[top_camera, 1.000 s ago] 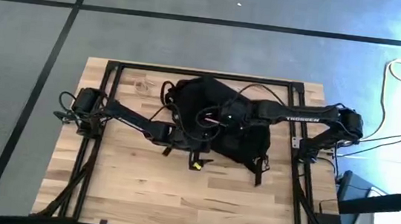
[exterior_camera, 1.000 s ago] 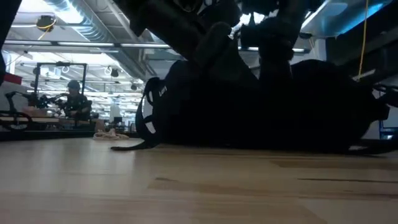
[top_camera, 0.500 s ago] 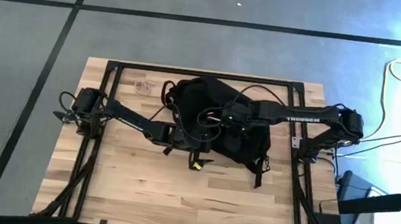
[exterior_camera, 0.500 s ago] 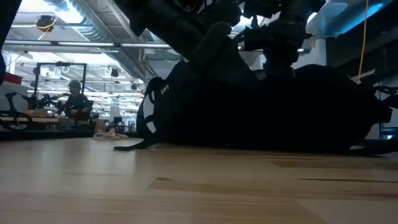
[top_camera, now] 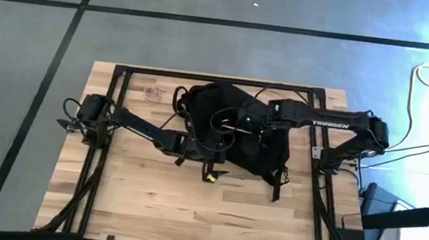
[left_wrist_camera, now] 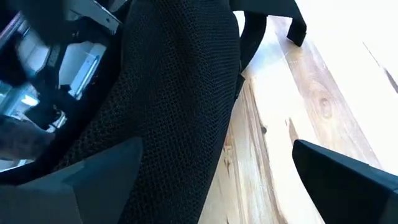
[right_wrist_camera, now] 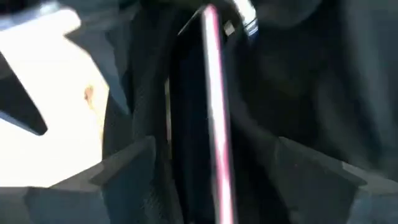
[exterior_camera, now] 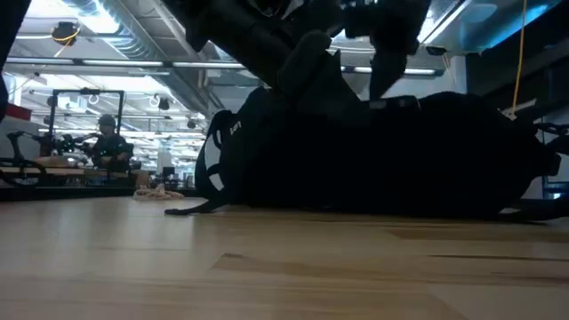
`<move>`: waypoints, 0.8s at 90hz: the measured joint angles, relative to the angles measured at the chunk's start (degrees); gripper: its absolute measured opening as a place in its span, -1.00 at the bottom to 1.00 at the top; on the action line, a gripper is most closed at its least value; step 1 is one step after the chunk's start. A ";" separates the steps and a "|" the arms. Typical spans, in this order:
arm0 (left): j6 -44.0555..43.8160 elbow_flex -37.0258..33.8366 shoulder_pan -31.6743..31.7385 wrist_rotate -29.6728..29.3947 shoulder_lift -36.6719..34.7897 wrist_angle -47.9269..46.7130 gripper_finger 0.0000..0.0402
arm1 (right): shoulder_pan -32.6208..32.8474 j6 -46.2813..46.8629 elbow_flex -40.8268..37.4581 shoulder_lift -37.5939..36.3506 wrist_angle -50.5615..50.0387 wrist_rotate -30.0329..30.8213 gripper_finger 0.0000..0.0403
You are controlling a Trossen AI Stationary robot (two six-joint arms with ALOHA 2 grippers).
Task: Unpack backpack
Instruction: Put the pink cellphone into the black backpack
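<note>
Backpack (top_camera: pixel 233 134) lies mid-bench (top_camera: pixel 142 200). Left pincer (top_camera: pixel 196 144) spread wide against its mesh edge. Right pincer (top_camera: pixel 234 124) over the opening, released, by a pink rod (right_wrist_camera: pixel 214 112). Step: drawing back up. Next, probably: move to the bag's lower right edge.

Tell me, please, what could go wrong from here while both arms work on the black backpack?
Loose cables run over the backpack between the two grippers; they could snag on a strap. The left gripper presses the bag's mesh side, so the bag may slide on the table. The right gripper may bump the thin pink rod.
</note>
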 joint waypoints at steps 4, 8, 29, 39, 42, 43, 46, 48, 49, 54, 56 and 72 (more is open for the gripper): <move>0.00 0.00 0.00 0.00 0.00 0.00 0.99 | 0.52 -0.04 0.99 0.00 -0.47 2.07 0.52; -0.01 0.00 0.00 0.00 0.00 -0.03 0.99 | 1.27 -0.27 1.56 -0.02 -0.58 5.36 0.50; -1.61 0.00 -0.31 0.00 -0.23 -1.72 0.99 | 9.16 -0.27 2.76 -0.02 -5.21 31.92 0.17; -3.19 0.00 -0.82 0.29 -1.17 -0.75 0.96 | 12.87 5.49 2.76 -0.02 -7.34 34.92 -0.01; -3.02 0.00 -1.09 0.45 -1.49 -0.52 0.95 | 14.39 7.69 2.72 -0.02 -7.47 36.61 -0.06; -2.93 0.00 -1.17 0.46 -1.56 -0.29 0.95 | 14.94 8.33 2.65 -0.02 -7.45 37.23 -0.08; -2.81 0.02 -1.52 0.48 -1.78 0.37 0.94 | 16.73 9.65 2.33 -0.02 -7.15 38.86 -0.13; -2.78 0.02 -1.73 0.56 -2.09 0.36 0.94 | 17.87 10.07 2.16 -0.02 -7.22 39.53 -0.16; -2.80 0.02 -1.87 0.64 -2.23 0.30 0.93 | 18.38 10.22 2.06 -0.02 -7.30 39.77 -0.18; -2.80 0.00 -2.34 0.66 -2.35 0.53 0.92 | 20.95 10.40 1.42 -0.02 -7.40 41.92 -0.26; -2.78 0.00 -2.57 0.63 -2.50 0.86 0.91 | 21.92 10.56 1.07 -0.02 -7.35 43.42 -0.30; -5.83 0.00 -4.95 -4.36 -4.15 -4.26 0.90 | 26.97 11.87 -1.47 -0.02 -7.21 54.68 -0.71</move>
